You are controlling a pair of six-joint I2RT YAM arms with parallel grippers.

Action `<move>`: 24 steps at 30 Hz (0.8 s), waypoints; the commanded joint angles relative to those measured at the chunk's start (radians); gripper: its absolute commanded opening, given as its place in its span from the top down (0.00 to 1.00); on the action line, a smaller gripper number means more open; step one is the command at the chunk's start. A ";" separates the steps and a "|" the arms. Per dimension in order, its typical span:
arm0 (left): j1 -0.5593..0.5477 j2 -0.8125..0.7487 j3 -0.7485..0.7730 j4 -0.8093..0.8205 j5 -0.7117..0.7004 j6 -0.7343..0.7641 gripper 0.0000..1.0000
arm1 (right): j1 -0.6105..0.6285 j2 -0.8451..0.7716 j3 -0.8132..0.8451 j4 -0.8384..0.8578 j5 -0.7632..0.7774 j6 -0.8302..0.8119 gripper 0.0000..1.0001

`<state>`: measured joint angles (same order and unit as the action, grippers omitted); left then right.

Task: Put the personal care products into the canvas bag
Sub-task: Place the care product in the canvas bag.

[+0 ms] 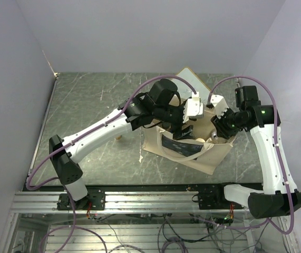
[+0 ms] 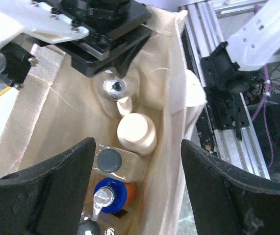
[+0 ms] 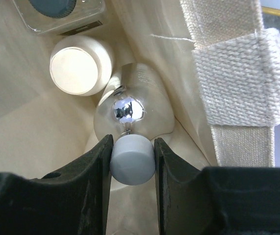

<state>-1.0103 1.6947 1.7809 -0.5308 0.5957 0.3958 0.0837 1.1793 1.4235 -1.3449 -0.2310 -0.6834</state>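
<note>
The canvas bag (image 1: pixel 208 158) stands open on the right part of the table, its dark print facing the front. My left gripper (image 1: pixel 184 125) hangs over its mouth, open and empty (image 2: pixel 137 166), with the bag's side wall (image 2: pixel 171 142) between the fingers. Inside stand an orange bottle with blue cap (image 2: pixel 111 195), a clear bottle with dark cap (image 2: pixel 110 160), a cream cylinder (image 2: pixel 136 132) and a silver-necked clear bottle (image 2: pixel 114 88). My right gripper (image 1: pixel 220 125) is down inside the bag (image 3: pixel 132 147), shut on the grey cap (image 3: pixel 132 160) of the silver-necked bottle (image 3: pixel 130 110).
A white wood-framed board (image 1: pixel 195 80) lies behind the bag. The bag's woven handle strap (image 3: pixel 238 88) hangs close to my right fingers. A small tan object (image 1: pixel 119 138) lies on the table left of the bag. The aluminium rail (image 1: pixel 150 200) runs along the near edge.
</note>
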 commanded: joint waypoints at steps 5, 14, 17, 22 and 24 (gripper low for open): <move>-0.006 -0.014 0.011 -0.099 0.134 0.079 0.17 | 0.008 0.005 0.053 -0.029 0.036 -0.063 1.00; -0.059 0.042 -0.012 -0.080 0.122 0.100 0.29 | 0.052 0.021 0.025 -0.031 0.080 -0.085 1.00; -0.065 0.046 -0.020 -0.074 0.125 0.107 0.42 | 0.083 0.026 0.012 -0.031 0.104 -0.087 1.00; -0.067 0.044 -0.024 -0.079 0.127 0.127 0.67 | 0.103 0.022 -0.013 -0.032 0.129 -0.109 1.00; -0.068 0.046 -0.019 -0.084 0.122 0.133 0.77 | 0.113 0.019 -0.019 -0.032 0.147 -0.114 1.00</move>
<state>-1.0729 1.7359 1.7596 -0.6250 0.6880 0.5007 0.1822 1.2129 1.4086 -1.3754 -0.1368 -0.7712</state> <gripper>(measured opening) 0.301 0.331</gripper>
